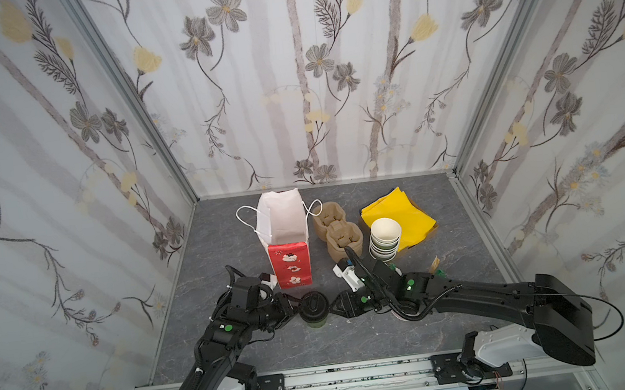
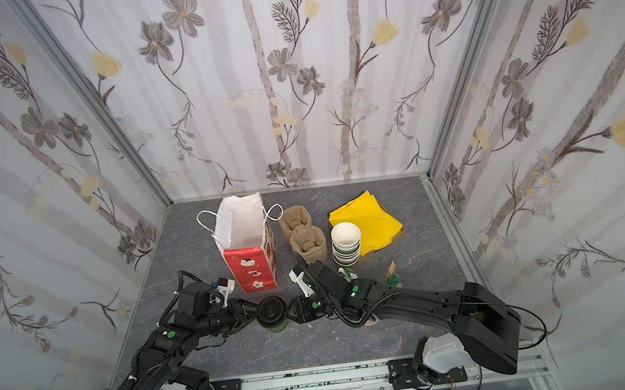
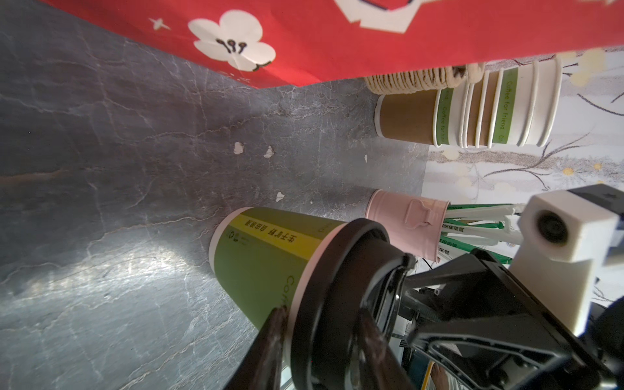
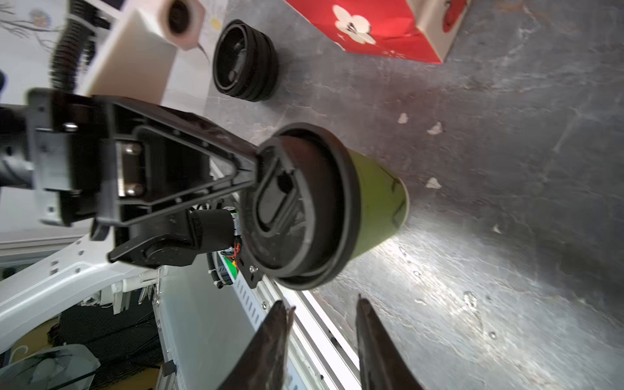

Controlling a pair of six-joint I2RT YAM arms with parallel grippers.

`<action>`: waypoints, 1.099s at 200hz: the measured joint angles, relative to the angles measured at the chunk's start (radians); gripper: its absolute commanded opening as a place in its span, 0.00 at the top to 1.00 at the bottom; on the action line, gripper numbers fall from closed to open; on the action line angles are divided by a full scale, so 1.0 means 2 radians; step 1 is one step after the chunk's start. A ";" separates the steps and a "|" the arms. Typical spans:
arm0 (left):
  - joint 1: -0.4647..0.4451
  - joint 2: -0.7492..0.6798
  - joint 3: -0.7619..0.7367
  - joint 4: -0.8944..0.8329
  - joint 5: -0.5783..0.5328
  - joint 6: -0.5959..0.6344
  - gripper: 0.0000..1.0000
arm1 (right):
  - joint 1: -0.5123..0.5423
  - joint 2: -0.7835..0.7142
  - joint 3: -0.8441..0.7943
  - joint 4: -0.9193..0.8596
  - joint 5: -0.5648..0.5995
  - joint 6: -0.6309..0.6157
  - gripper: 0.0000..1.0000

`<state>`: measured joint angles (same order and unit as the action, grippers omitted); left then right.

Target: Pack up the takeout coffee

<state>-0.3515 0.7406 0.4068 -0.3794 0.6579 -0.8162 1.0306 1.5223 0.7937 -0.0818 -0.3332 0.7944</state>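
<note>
Left end effector (image 3: 322,316) pinches the takeout coffee (image 3: 263,251) — right end effector (image 4: 323,305), parted, just beside.

We see a red paper bag (image 1: 289,262) standing open mid-tabletop (image 1: 221,254). Stacked pulp cup carriers (image 1: 337,231) sit just beside it, then lidless cups (image 1: 385,239) and yellow sheets (image 1: 400,210) toward the far right corner. A pink cup of straws (image 3: 408,219) and stacked black lids (image 4: 244,60) stand nearer the front edge.

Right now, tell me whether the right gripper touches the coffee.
Apart. The right wrist view shows a clear gap between the right gripper and the lid of the coffee.
</note>
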 measured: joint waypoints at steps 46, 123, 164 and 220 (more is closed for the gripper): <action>0.000 -0.006 -0.003 0.000 0.000 -0.002 0.65 | 0.006 0.020 0.001 0.006 -0.004 0.008 0.63; 0.000 -0.011 -0.006 0.000 0.000 -0.009 0.65 | 0.005 0.033 -0.013 0.053 -0.014 0.031 0.64; 0.000 -0.010 -0.007 0.001 0.000 -0.009 0.64 | 0.005 0.044 -0.037 0.106 -0.035 0.047 0.64; 0.000 -0.010 -0.010 0.008 -0.002 -0.009 0.59 | 0.006 0.046 -0.024 0.087 -0.030 0.047 0.62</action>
<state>-0.3515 0.7208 0.3866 -0.3641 0.6548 -0.8337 1.0428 1.6146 0.7448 0.0929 -0.3923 0.8875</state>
